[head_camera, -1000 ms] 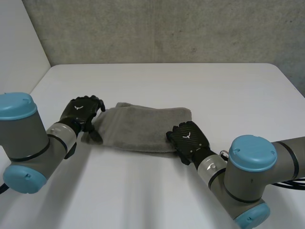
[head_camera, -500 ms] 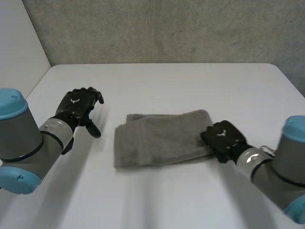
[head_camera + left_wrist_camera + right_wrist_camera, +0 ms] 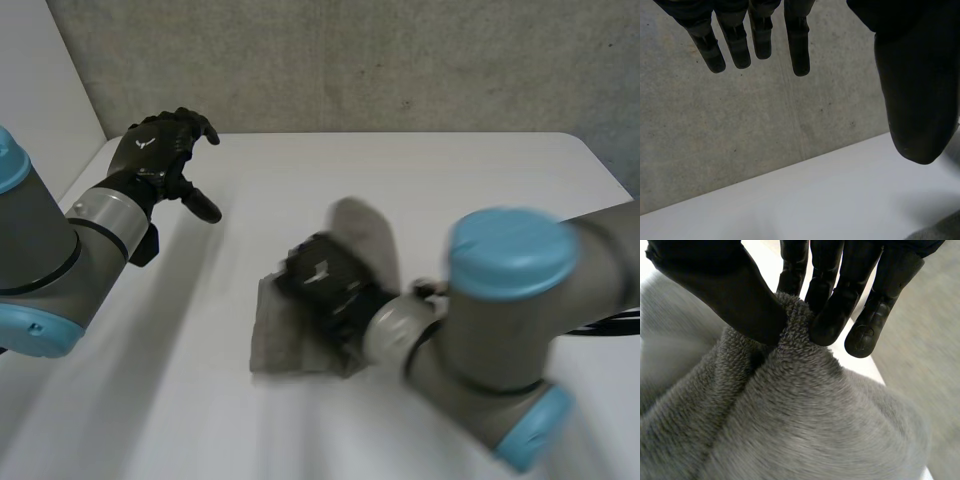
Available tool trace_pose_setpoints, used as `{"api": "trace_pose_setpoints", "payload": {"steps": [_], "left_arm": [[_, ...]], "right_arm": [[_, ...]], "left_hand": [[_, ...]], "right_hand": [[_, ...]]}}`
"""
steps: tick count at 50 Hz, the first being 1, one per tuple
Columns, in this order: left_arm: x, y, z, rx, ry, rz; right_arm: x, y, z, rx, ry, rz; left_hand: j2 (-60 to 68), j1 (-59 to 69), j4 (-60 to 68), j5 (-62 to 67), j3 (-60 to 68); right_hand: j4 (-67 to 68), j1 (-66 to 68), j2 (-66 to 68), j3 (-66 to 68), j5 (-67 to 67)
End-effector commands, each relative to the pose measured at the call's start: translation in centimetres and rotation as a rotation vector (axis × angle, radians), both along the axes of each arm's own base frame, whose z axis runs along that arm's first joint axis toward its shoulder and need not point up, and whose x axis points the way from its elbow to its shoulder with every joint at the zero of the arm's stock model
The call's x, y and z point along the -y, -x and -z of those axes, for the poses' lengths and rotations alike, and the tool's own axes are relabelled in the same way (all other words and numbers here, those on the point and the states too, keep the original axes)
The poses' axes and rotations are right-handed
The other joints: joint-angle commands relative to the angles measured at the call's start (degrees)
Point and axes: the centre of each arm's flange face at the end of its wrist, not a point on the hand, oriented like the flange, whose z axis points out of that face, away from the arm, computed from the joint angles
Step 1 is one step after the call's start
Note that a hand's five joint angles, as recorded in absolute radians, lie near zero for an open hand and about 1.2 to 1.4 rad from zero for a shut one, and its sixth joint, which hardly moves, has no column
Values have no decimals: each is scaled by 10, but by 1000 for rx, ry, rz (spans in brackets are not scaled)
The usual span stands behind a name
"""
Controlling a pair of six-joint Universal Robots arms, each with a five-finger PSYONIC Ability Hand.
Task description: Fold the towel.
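Towel (image 3: 790,430) fold pinched between right hand (image 3: 755,305) thumb and fingers (image 3: 832,320)

The towel (image 3: 368,235) lies central on the surface (image 3: 480,170), under the right hand (image 3: 320,278). The left hand (image 3: 160,150) is far left, well apart.

Soft, even light, probably from overhead, keeps the white table (image 3: 480,170) bright across the head view, while the grey wall (image 3: 400,60) along the frame's top looks dimmer and creases in the towel (image 3: 790,430) darken.
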Motion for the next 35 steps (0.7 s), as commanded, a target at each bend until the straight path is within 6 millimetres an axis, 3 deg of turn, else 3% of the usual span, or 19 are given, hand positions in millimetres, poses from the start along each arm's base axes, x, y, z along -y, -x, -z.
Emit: {"api": "trace_pose_setpoints", "payload": {"steps": [1, 3, 4, 5, 6, 7, 11, 13, 16, 20, 24, 26, 27, 29, 32, 35], "left_arm": [[1, 0, -1, -31, -11, -2], [2, 0, 2, -28, -18, -3], [2, 0, 2, -28, -18, -3], [2, 0, 4, -27, -23, -3], [3, -1, 5, -26, -26, -6], [3, -1, 5, -26, -26, -6], [4, 0, 8, -24, -31, -5], [4, 0, 10, -23, -38, -5], [3, 2, 14, -20, -47, -1], [1, 4, 18, -17, -61, 8], [-14, 20, 22, -9, -77, 63], [-19, 25, 24, -7, -81, 78], [-25, 29, 25, -4, -87, 95], [-31, 34, 27, -1, -94, 113], [-45, 44, 38, 21, -136, 152], [-59, 49, 50, 51, -180, 179]], "right_arm": [[-38, -30, 32, -41, -34, -97], [-38, -32, 36, -42, -50, -95], [-38, -32, 38, -38, -66, -87], [-37, -32, 38, -28, -91, -71], [-37, -32, 38, -28, -91, -71], [-35, -29, 37, -11, -120, -48], [-34, -27, 27, 37, -172, -22], [-35, -22, 13, 82, -204, -2], [-32, -17, 9, 96, -217, 20], [-4, 7, -4, 143, -255, 125], [9, 20, -14, 188, -287, 188], [32, 35, -20, 234, -319, 265], [32, 35, -20, 234, -319, 266], [57, 54, -20, 251, -363, 361], [73, 67, -19, 270, -405, 427], [77, 69, -15, 281, -433, 446]], "left_hand": [[-33, -42, -38, -25, -37], [-35, -43, -39, -27, -38], [-35, -43, -39, -27, -38], [-35, -43, -39, -27, -38], [-35, -43, -39, -27, -38], [-35, -43, -39, -27, -38], [-33, -42, -38, -25, -37], [-35, -43, -39, -27, -38], [-35, -43, -39, -27, -38], [-35, -43, -39, -27, -38], [-33, -42, -38, -25, -37], [-35, -43, -39, -27, -38], [-33, -42, -38, -25, -37], [-35, -43, -39, -27, -38], [-35, -43, -39, -27, -38], [-35, -43, -39, -27, -38]], "right_hand": [[30, 45, 68, 37, 36], [30, 45, 68, 37, 36], [-64, -49, -26, -58, -59], [-291, -276, -254, -285, -286], [-294, -279, -256, -287, -288], [-500, -485, -462, -494, -495], [-568, -553, -530, -562, -563], [-670, -655, -632, -663, -664], [-670, -655, -632, -663, -664], [-670, -655, -632, -663, -664], [-670, -655, -632, -663, -664], [-670, -655, -632, -663, -664], [-670, -655, -632, -663, -664], [-670, -655, -632, -663, -664], [-670, -655, -632, -663, -664], [-670, -655, -632, -663, -664]]}}
